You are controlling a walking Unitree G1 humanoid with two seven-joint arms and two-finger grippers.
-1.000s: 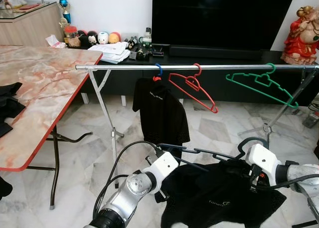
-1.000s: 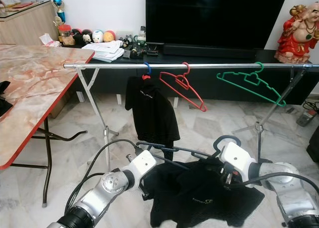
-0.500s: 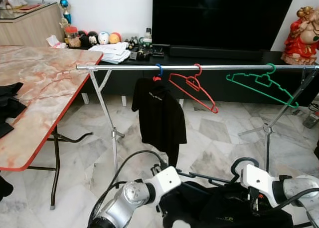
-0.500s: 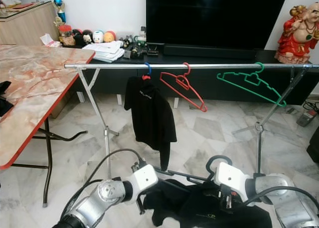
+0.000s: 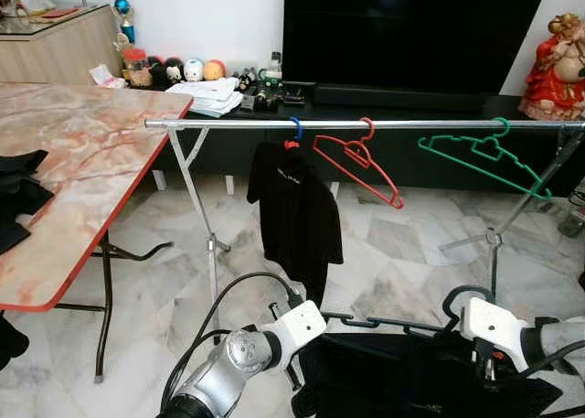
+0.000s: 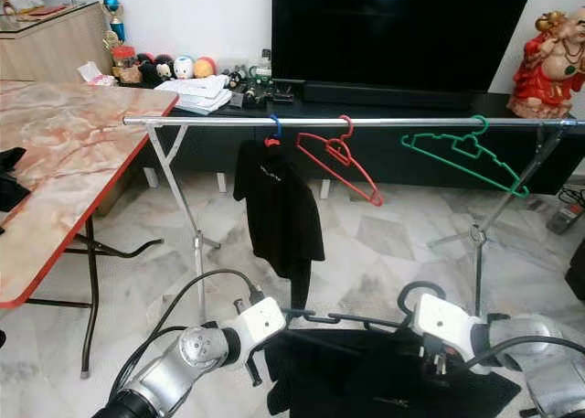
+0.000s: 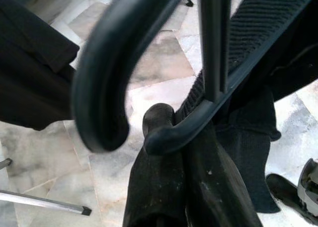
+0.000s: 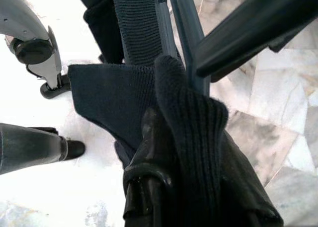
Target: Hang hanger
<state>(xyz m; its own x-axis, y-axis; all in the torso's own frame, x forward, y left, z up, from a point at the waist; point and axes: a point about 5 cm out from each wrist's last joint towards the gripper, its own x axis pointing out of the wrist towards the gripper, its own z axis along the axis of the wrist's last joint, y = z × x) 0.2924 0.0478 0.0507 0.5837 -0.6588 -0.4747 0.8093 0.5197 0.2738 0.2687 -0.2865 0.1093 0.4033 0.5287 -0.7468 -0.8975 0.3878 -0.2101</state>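
Observation:
A dark hanger (image 5: pixel 384 325) carrying a black shirt (image 5: pixel 411 381) hangs low in front of me, well below the silver rail (image 5: pixel 411 124). My left gripper (image 7: pixel 171 125) is shut on the hanger's left end. My right gripper (image 8: pixel 166 137) is shut on the hanger near its hook (image 5: pixel 460 295), with the shirt's ribbed collar (image 8: pixel 191 113) draped over its fingers. On the rail hang another black shirt (image 5: pixel 294 212) on a blue hanger, a bare red hanger (image 5: pixel 356 162) and a bare green hanger (image 5: pixel 484 157).
A marble-topped table (image 5: pixel 82 162) with a red edge stands at the left, with dark clothes (image 5: pixel 18 194) on it. The rail's crossed legs (image 5: pixel 196 208) stand on the marble floor. Behind are a black TV console (image 5: pixel 411 98) and a red statue (image 5: pixel 558 57).
Both arms lowered the hanger and shirt compared with a second ago. Since half a second ago the right arm has shifted slightly right and the hanger has levelled.

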